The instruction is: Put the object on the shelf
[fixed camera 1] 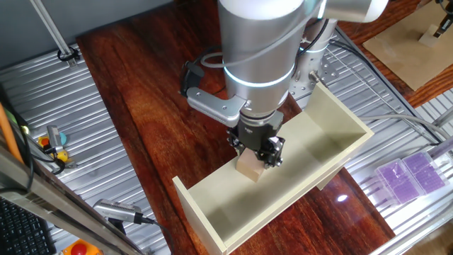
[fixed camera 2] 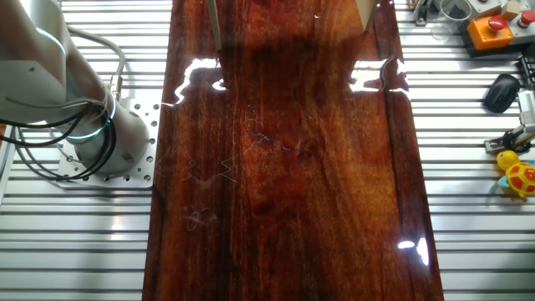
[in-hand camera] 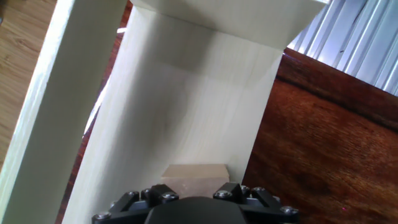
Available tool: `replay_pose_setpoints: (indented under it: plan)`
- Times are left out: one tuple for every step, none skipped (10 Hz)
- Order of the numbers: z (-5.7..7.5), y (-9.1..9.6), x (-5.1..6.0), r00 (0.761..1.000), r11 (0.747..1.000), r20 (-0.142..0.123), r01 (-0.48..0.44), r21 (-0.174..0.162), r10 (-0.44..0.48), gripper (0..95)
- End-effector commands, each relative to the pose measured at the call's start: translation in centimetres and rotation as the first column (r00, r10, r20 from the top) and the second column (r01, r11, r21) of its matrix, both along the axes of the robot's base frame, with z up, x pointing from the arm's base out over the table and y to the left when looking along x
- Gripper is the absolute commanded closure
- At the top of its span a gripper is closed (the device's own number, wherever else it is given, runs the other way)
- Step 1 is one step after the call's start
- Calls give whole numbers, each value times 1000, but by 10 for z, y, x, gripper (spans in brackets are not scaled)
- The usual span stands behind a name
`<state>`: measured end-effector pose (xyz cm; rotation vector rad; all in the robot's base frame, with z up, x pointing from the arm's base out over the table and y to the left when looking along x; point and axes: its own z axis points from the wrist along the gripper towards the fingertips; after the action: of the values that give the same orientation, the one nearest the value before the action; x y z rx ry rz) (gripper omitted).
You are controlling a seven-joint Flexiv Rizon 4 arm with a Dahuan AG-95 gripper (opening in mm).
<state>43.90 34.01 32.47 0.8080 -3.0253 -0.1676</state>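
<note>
The small tan wooden cube (fixed camera 1: 248,169) sits between the fingers of my gripper (fixed camera 1: 255,157), which is shut on it. I hold it inside the long cream-white shelf (fixed camera 1: 338,117), low over the inner panel near the middle of its length; I cannot tell whether it touches. In the hand view the cube (in-hand camera: 194,177) shows just beyond the gripper (in-hand camera: 194,194), with the shelf's panel (in-hand camera: 186,106) stretching ahead to its end wall. The other fixed view shows neither the cube nor the gripper.
The shelf lies diagonally on a dark red wooden tabletop (fixed camera 1: 148,120). A large pale board (fixed camera 1: 410,46) lies at the back right and a purple box (fixed camera 1: 409,177) at the right. Tools (fixed camera 1: 53,145) lie at the left. The robot base (fixed camera 2: 109,142) stands beside the tabletop.
</note>
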Motion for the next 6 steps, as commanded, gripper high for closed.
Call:
replay_pose_setpoints:
  plan:
    - [7,-10,-5,1000,1000,0,-14,20,14,380]
    - [11,-17,-7,1000,999,-3,-22,25,23,380]
    - [13,-20,-8,1000,999,-5,-28,24,28,380]
    - [17,-30,-11,999,999,-13,-34,25,35,760]
    - [20,-44,-13,998,998,-15,-56,26,57,950]
    - [21,-53,-14,997,997,-16,-74,29,75,950]
